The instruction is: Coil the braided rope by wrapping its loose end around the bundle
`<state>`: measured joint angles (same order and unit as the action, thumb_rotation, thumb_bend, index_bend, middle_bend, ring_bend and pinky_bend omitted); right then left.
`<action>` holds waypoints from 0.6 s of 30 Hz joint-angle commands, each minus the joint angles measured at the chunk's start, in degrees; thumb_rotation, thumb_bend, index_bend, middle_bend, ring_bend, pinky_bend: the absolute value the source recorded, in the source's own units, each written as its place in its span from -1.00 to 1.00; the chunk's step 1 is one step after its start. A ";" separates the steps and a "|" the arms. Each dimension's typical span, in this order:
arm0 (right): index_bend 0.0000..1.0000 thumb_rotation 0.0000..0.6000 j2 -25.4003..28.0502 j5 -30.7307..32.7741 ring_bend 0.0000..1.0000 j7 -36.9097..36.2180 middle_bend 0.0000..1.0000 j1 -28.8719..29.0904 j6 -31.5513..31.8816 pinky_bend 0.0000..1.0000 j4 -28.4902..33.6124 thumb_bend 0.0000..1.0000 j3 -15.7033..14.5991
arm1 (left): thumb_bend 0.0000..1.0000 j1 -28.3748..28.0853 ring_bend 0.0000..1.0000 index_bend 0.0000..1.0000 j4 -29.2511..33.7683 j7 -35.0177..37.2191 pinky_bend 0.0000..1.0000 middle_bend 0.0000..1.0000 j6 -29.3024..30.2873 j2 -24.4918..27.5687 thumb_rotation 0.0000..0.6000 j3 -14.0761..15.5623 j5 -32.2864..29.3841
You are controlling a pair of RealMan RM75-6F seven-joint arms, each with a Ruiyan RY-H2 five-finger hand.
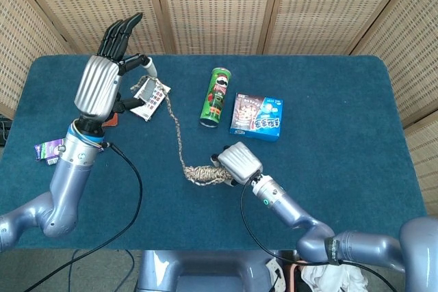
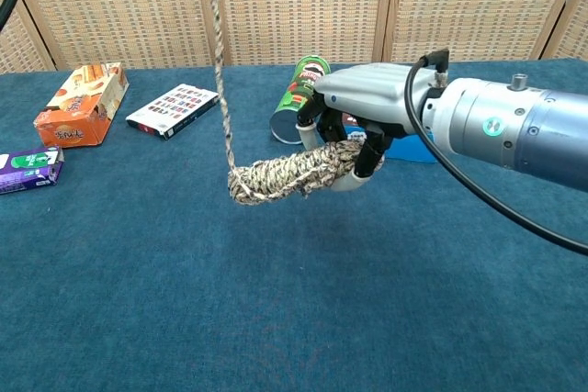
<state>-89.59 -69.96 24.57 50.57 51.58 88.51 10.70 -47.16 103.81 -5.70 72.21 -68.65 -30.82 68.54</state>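
My right hand (image 1: 239, 162) (image 2: 363, 126) grips one end of the braided rope bundle (image 1: 202, 173) (image 2: 287, 173), which sticks out level to the left above the blue table. The loose strand (image 1: 174, 122) (image 2: 219, 61) rises taut from the bundle's far tip to my left hand (image 1: 102, 83), raised high at the back left. That hand pinches the strand's end between thumb and a finger, with its other fingers stretched upward. In the chest view the left hand is out of frame and the strand runs off the top edge.
A green Pringles can (image 1: 217, 96) (image 2: 299, 98) lies behind the bundle, beside a blue snack box (image 1: 257, 115). A flat white packet (image 1: 152, 97) (image 2: 173, 109), an orange box (image 2: 81, 103) and a purple packet (image 1: 46, 148) (image 2: 29, 170) lie at the left.
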 commanded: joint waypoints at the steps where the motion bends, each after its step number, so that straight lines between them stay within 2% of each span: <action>1: 0.36 1.00 1.39 -2.45 -0.02 -2.34 0.38 0.25 -1.36 0.45 0.05 0.10 -1.54 | 0.14 -4.20 -1.00 0.60 -0.08 -6.75 -1.00 -1.00 1.53 -2.37 1.00 -3.98 -5.53; 4: 0.39 1.00 2.97 -6.67 -0.02 -6.68 0.38 0.08 -1.62 0.45 0.31 0.09 -2.76 | 0.14 -5.67 -1.00 0.61 -2.30 -8.76 -1.00 -1.00 2.20 -3.12 1.00 -4.91 -7.28; 10: 0.40 1.00 5.68 -12.93 -0.02 -17.35 0.39 -0.65 -0.10 0.41 1.57 0.09 -3.76 | 0.14 -5.96 -1.00 0.61 -8.29 -9.41 -1.00 -1.00 2.33 -3.29 1.00 -4.49 -8.99; 13: 0.40 1.00 7.17 -13.88 -0.02 -26.63 0.38 -1.16 0.53 0.41 4.15 0.09 -3.06 | 0.14 -5.38 -1.00 0.61 -12.54 -7.03 -1.00 -1.00 1.95 -4.59 1.00 -3.30 -9.75; 18: 0.41 1.00 9.08 -12.77 -0.02 -35.94 0.39 -1.46 -0.02 0.41 7.82 0.10 -1.74 | 0.14 -4.68 -1.00 0.61 -17.57 -3.54 -1.00 -1.00 1.39 -6.77 1.00 -0.94 -8.78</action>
<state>-82.32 -82.74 -5.98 49.56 51.60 93.44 8.08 -52.23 87.82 -10.60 73.89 -74.39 -32.82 59.45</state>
